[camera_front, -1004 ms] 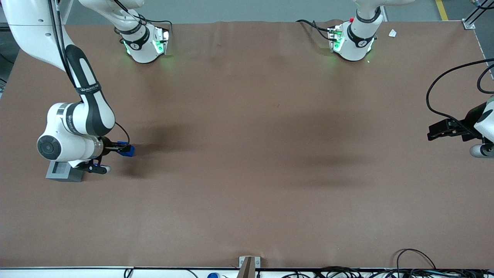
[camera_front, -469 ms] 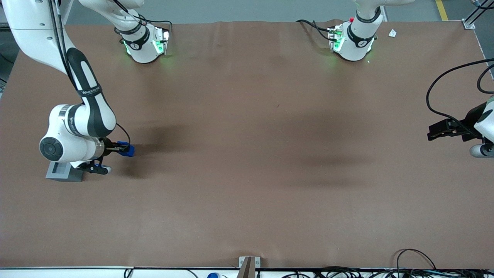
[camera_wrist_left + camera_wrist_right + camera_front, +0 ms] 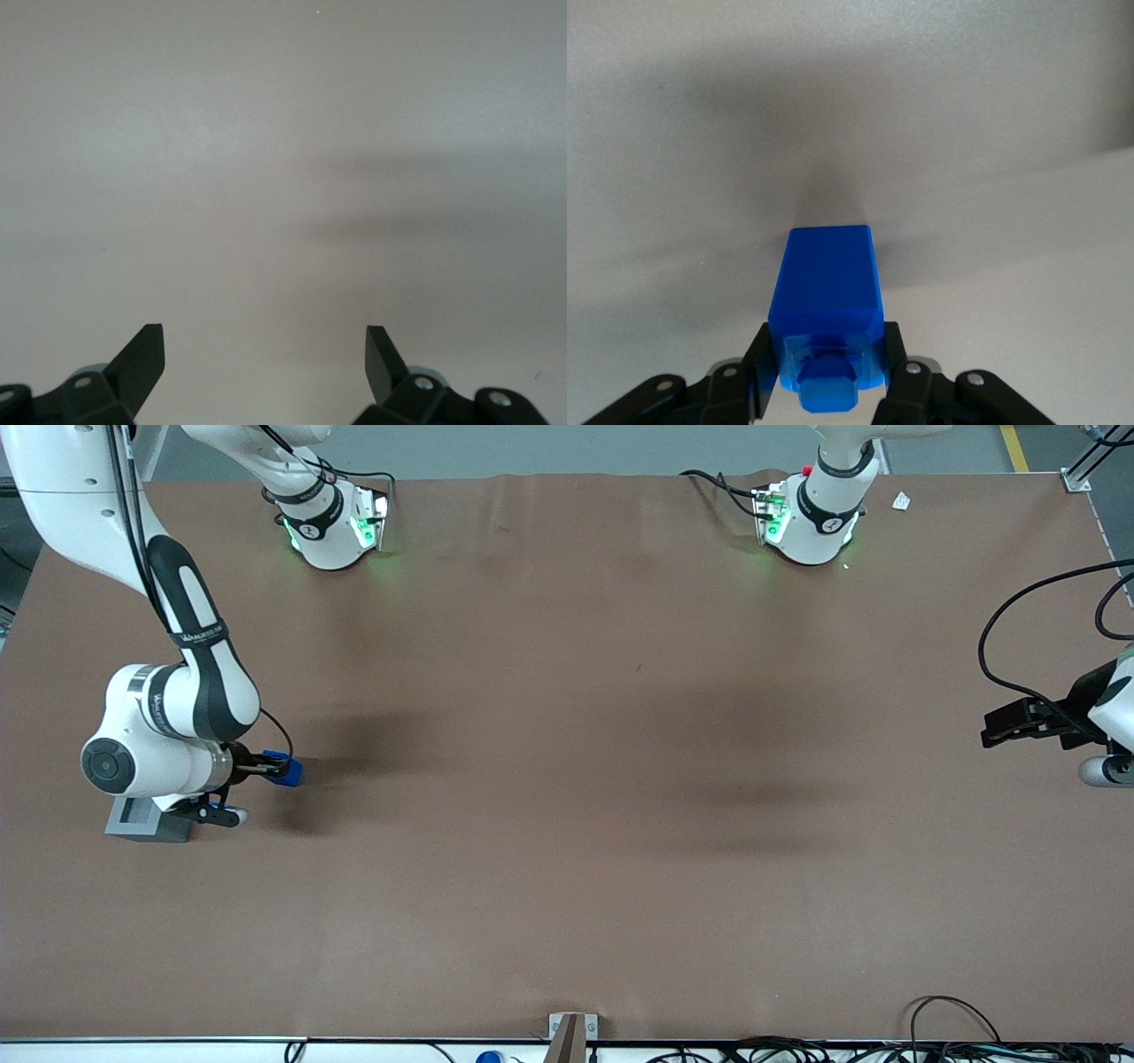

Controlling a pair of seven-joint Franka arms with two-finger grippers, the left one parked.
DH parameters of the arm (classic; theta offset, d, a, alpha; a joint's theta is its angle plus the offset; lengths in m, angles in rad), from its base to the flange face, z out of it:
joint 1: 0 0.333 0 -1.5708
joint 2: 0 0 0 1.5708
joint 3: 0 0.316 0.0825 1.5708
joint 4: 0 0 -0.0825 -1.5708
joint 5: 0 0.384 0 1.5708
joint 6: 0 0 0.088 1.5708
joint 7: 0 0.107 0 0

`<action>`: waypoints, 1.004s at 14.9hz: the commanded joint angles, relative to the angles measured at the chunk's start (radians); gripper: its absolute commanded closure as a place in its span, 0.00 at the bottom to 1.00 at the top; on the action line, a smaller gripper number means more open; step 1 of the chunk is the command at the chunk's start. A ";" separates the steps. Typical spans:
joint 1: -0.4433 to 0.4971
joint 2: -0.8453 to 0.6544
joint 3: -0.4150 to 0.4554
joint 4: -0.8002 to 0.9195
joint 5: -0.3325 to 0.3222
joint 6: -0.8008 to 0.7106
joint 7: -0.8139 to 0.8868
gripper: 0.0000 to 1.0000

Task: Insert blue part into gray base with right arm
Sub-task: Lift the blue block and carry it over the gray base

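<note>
My gripper (image 3: 276, 768) is clamped on the blue part (image 3: 288, 770), above the desk (image 3: 620, 779). The gray base (image 3: 146, 820) sits on the desk at roughly 8 o'clock from the part, partly under my right arm (image 3: 168, 717).

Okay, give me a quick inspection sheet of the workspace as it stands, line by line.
Surface: brown table cover, mostly bare, faint creases and soft shadows.
Job's things: blue part held between the gripper's fingers, not yet in the gray base. The base stands on the table at the working arm's end, partly hidden under the right arm.
Clutter: small white scrap near the table edge farthest from the front camera.
Grippers: gripper shut on the blue part, beside the base, toward the table's middle.
Cables: thin black cable looping at the wrist; loose black cables along the table edge nearest the front camera.
Surroundings: gray floor with a yellow line.
</note>
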 commanded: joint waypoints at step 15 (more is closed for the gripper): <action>-0.126 -0.013 0.005 0.364 -0.079 -0.402 -0.087 1.00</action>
